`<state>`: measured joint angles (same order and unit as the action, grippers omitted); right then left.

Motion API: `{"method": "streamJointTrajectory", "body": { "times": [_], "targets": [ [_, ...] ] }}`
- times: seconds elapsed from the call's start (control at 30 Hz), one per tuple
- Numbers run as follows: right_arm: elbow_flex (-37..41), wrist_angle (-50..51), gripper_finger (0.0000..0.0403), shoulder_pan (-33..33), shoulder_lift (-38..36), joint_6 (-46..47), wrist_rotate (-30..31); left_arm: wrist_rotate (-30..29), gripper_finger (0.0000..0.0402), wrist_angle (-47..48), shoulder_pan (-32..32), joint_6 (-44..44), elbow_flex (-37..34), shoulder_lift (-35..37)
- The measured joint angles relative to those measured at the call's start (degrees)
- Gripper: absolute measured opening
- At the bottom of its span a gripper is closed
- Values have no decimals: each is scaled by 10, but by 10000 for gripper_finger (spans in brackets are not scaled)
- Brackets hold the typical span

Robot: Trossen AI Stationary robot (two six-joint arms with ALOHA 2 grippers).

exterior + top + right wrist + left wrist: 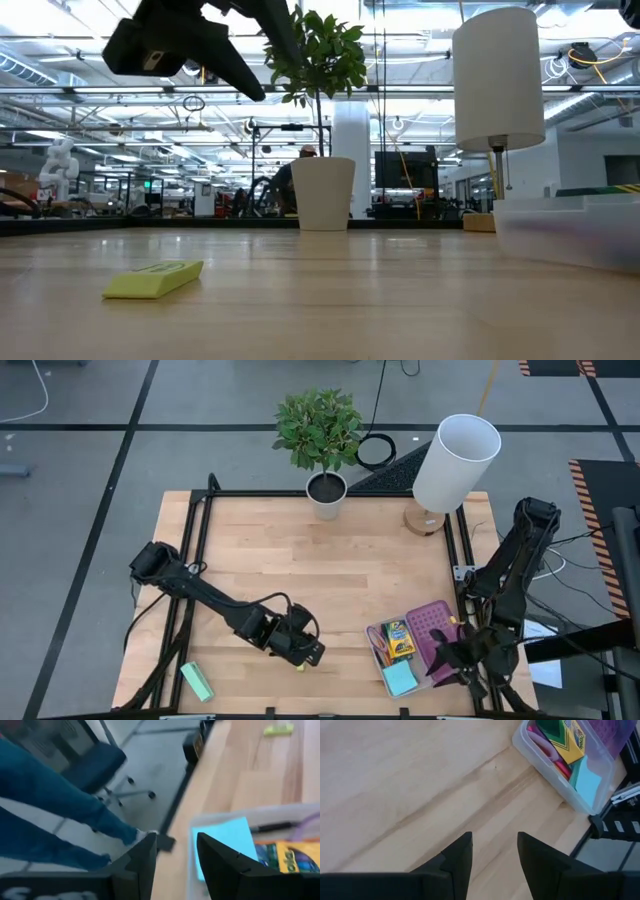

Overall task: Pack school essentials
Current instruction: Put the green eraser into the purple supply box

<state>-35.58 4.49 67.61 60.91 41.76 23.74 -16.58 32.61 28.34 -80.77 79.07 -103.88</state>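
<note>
The left arm is stretched low across the worktop [300,560], its pincer [494,851] parted and empty; the right pincer [176,851] is held parted, empty, over the clear box [385,682].

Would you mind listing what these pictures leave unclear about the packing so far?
- High view: the right pincer and arm cover part of the clear box, hiding whatever lies there.
- High view: the tiny yellow piece by the left pincer is too small to identify.
- Low view: the box's frosted wall blurs most of what's inside.
</note>
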Motion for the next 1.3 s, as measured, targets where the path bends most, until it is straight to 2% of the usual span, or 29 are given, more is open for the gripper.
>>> {"method": "streamJointTrajectory", "body": {
  "times": [0.17,0.3,0.43,0.63,0.73,0.9,0.97,1.03,1.13,1.3],
  "targets": [
    [-23,6,121,-1,-46,-5,21,0,159,2,21,-46,0,0],
    [-39,6,110,-4,-81,-11,62,3,159,34,34,-137,0,0],
    [-50,7,102,-13,-107,-27,82,32,159,66,43,-224,0,0],
    [-53,7,98,-36,-129,-39,96,46,141,75,45,-282,0,0],
    [-53,7,98,-46,-137,-39,95,4,112,59,45,-290,0,-3],
    [-53,6,98,-55,-149,-32,94,-121,78,-17,39,-250,0,-9],
    [-53,5,98,-57,-155,-9,93,-132,73,-38,30,-254,1,-9],
    [-53,4,98,-58,-162,14,93,-118,74,-39,19,-256,0,-9],
    [-53,5,98,-58,-167,22,93,-57,94,-45,3,-240,0,-8],
    [-53,6,98,-58,-168,22,93,36,181,-81,-14,-217,0,-14]
  ]
}}
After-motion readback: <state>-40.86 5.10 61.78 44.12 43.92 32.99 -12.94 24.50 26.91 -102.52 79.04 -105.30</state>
